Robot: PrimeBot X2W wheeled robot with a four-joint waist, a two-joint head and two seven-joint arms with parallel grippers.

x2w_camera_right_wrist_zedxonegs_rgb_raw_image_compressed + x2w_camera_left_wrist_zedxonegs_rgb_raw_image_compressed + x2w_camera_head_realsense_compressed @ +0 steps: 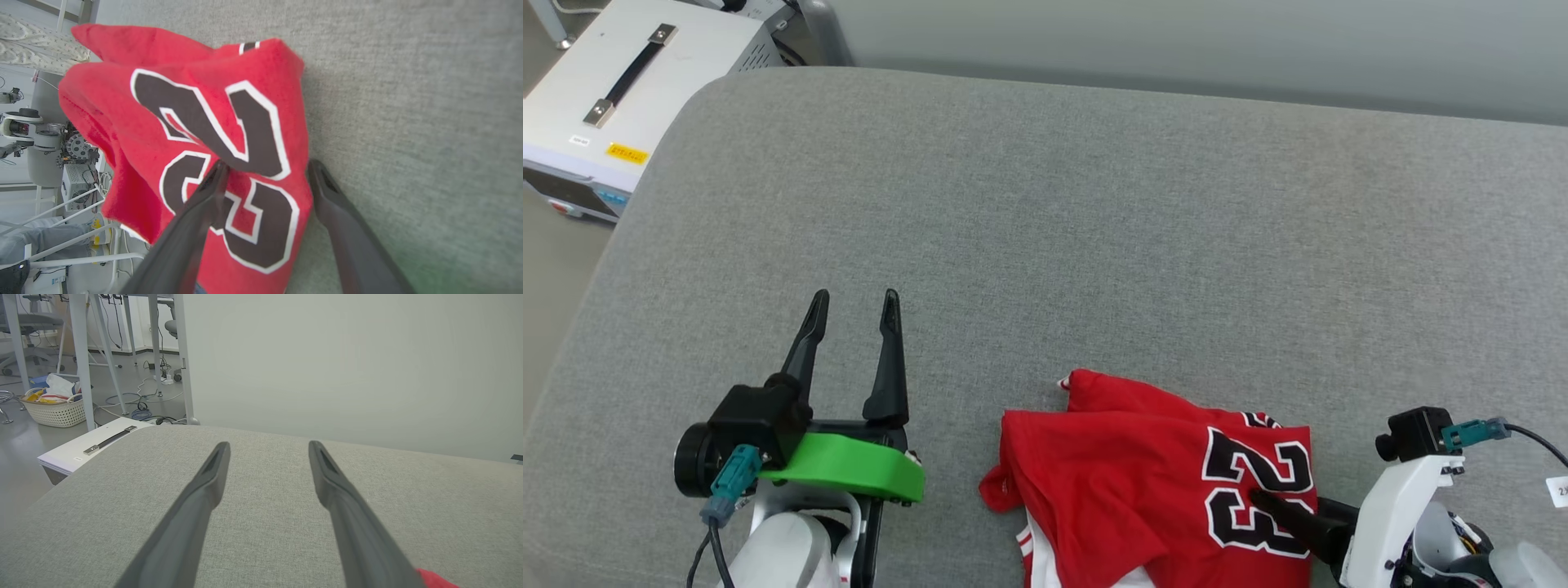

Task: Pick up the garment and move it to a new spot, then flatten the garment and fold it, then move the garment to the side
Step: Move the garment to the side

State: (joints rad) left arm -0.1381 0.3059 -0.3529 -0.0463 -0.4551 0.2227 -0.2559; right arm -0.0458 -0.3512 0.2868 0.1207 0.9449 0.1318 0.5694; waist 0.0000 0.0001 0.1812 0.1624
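Wide grey fabric desk (1094, 204), and the garment (1127, 474) lies crumpled at its near edge, number 23 up. The right tool (267, 163) is spread, one finger on the digits, one just beside the cloth's edge. Best to gather a thick fold before lifting, I'd say. The left tool (856, 296) is spread, holding nothing, well apart. A white case (613, 90) sits beyond the far-left corner, no obstacle.

Grey fabric-covered table (1094, 204) with a rounded corner, bare ahead of and between the left fingers (888, 351). Red garment (1127, 482) lies rumpled on it, to the right of the left fingers, number 23 facing up. One of the right fingers (196, 220) sits over the 23. The other is over bare fabric just beside the garment's edge.
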